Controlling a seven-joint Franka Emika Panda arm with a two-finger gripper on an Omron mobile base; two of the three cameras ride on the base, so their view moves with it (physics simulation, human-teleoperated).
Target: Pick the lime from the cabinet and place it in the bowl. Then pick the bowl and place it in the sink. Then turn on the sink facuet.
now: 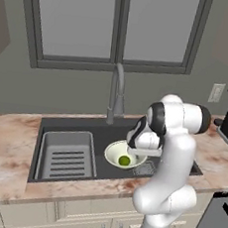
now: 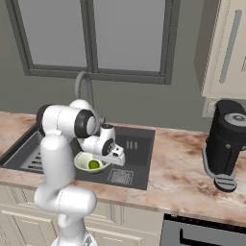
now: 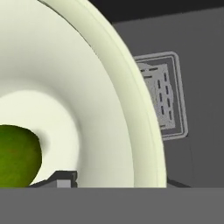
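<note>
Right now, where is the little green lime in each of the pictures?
Left base view: the lime sits inside the bowl, in the sink just left of the arm.
Right base view: the lime lies in the bowl, under the gripper, beside the arm's right.
Hand view: the lime fills the lower left corner, inside the bowl.
Shared landmark: the square drain beside the bowl.

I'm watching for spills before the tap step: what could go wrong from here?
The bowl, lime inside, is in the sink with the gripper at its rim; whether the fingers grip it I cannot tell. A careless move could tip the bowl and roll the lime out. The sink faucet stands close behind the arm, so a wide swing toward it might knock the spout.
</note>
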